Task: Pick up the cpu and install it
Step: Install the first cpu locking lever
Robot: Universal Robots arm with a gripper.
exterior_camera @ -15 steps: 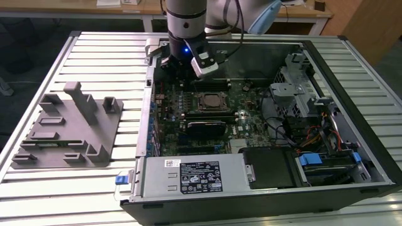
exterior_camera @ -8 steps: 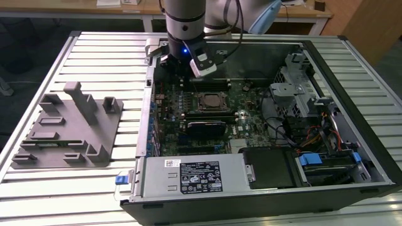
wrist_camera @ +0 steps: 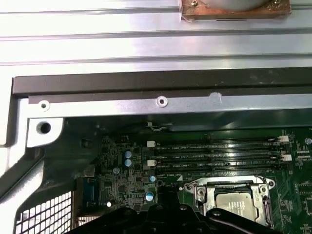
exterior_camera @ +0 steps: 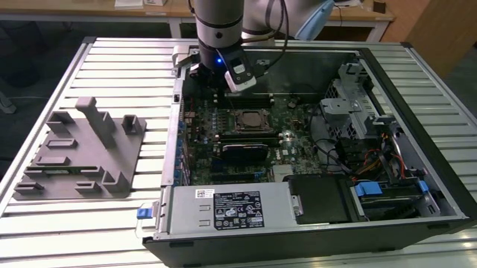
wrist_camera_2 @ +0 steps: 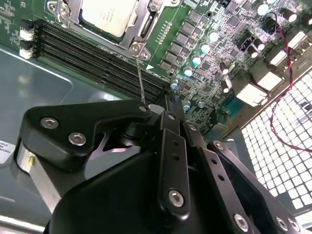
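Note:
The cpu [exterior_camera: 248,119], a silvery square chip, lies flat in the metal-framed socket at the middle of the green motherboard inside the open computer case. Both wrist views show it seated there, cpu [wrist_camera_2: 107,14] and cpu [wrist_camera: 237,204]. My gripper [exterior_camera: 220,92] hangs above the motherboard between the socket and the case's far wall, clear of the chip. In the second wrist view its black fingers [wrist_camera_2: 170,146] meet in a single point with nothing between them.
Grey plastic fixture blocks [exterior_camera: 82,151] stand on the slatted table at the exterior view's left. Memory slots [wrist_camera: 214,151] run beside the socket. The case holds a power supply [exterior_camera: 231,209], a drive cage [exterior_camera: 358,106] and loose cables. A copper-based part [wrist_camera: 234,9] rests beyond the case wall.

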